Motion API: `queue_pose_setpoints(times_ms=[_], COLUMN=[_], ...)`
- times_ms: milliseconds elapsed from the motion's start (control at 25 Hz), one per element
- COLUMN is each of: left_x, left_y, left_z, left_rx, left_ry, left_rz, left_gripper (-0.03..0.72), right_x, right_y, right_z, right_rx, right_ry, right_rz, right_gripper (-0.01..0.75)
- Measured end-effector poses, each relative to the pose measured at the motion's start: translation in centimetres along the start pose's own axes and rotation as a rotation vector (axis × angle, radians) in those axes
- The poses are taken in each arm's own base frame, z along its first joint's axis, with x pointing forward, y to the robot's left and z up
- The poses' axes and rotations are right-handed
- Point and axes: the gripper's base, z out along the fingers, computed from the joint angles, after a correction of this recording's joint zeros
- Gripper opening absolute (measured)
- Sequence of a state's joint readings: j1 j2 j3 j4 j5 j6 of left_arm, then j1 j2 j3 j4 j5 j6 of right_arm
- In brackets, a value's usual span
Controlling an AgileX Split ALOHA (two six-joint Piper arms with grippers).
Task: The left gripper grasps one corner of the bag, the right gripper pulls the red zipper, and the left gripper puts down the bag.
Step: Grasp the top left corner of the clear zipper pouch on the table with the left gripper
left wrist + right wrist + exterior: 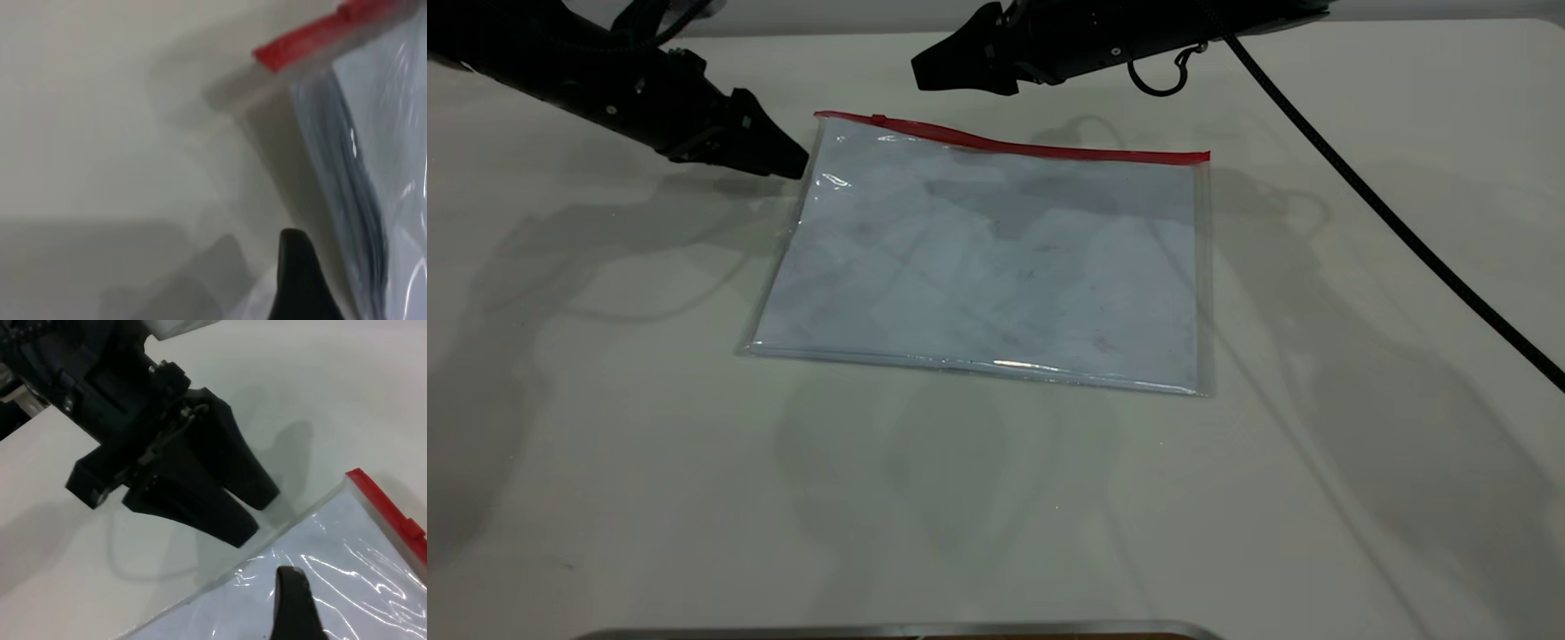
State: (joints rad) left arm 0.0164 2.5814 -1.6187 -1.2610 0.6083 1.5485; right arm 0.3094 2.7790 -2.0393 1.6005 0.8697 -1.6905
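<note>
The bag (996,258) lies flat on the table, a clear pouch with a pale bluish sheet inside. The red zipper (1014,142) runs along its far edge, with the slider tab (879,118) near the far-left corner. My left gripper (793,164) is low at the bag's left edge, just below that corner, with its jaws wide open. The right wrist view shows its fingertips (250,517) at the clear margin, gripping nothing that I can see. My right gripper (920,73) hovers above the far edge, right of the slider. The zipper also shows in the left wrist view (313,37) and the right wrist view (390,513).
The right arm's thick black cable (1387,213) trails across the table to the right of the bag. A small loop (1160,76) hangs under the right arm. A metal edge (889,629) lies along the table's near side.
</note>
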Motion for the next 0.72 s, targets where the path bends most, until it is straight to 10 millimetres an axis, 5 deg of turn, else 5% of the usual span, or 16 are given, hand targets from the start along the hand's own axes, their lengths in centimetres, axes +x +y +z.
queue_pose_setpoints(times_ms=[480,600,720], left_x=[0.4,0.3,0.2], left_y=[-0.9,-0.9,-1.0], left_z=[3.2,3.2,3.4], left_rx=[0.021,0.011,0.000], left_ry=[-0.124,-0.136,-0.139], left_rz=[0.024,0.077,0.106], left_gripper=[0.449,0.355,0.169], right_x=[0.1,0.2,0.2], right_y=[0.1,0.1,0.1], right_z=[0.0,0.0,0.0], right_rx=[-0.006,-0.006,-0.009], right_ry=[0.013,0.020,0.020], right_rz=[-0.007,-0.003,0.002], right_gripper=[0.520,0.520,0.520])
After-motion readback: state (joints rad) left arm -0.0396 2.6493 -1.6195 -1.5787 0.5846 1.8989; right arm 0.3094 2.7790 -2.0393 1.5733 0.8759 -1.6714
